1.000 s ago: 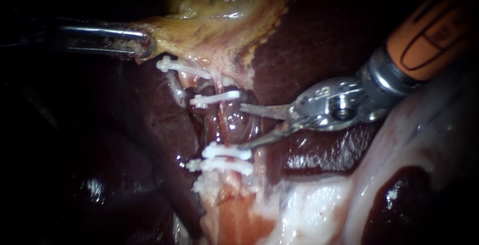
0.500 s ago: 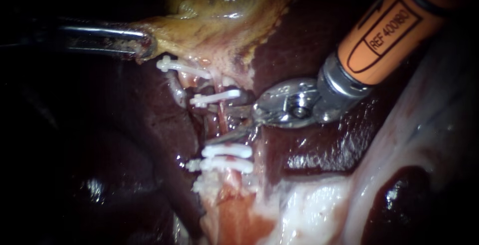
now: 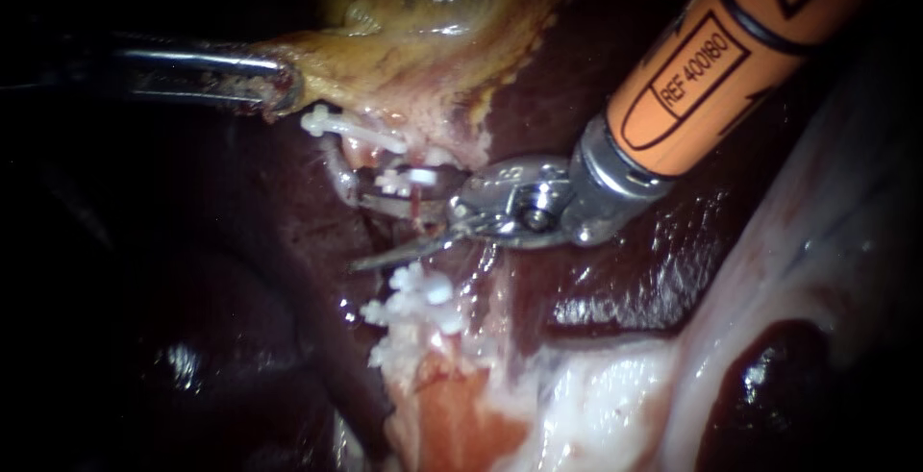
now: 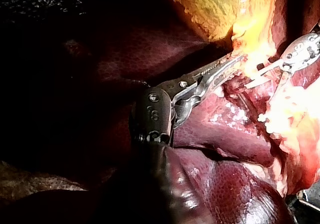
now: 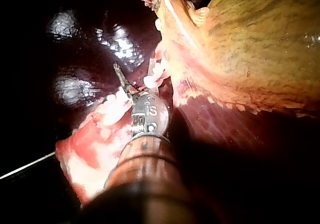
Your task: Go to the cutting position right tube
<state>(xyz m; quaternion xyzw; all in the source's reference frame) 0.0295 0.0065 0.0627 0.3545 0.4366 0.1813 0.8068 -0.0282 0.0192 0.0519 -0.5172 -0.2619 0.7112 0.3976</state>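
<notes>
The right instrument (image 3: 370, 234) enters from the upper right of the frame, and its two blades stand apart near the middle of the endoscope view, one higher and one lower. The right tube (image 3: 415, 207), a thin reddish strand, runs down between them, from the upper clip (image 3: 420, 177) toward the lower clips (image 3: 423, 291). I cannot tell whether a blade touches it. At the upper left, the left instrument (image 3: 274, 87) is clamped on the edge of the gallbladder (image 3: 433, 11) and holds it stretched above the liver (image 3: 625, 280). The blades seem to be almost at the cutting place. To do this step well, I think the whole width of the tube should lie deep in the gap, and the blades should sit in the free part between the clips without catching either one. Both tips should show beyond the tube and not dig into the dark tissue behind it.
</notes>
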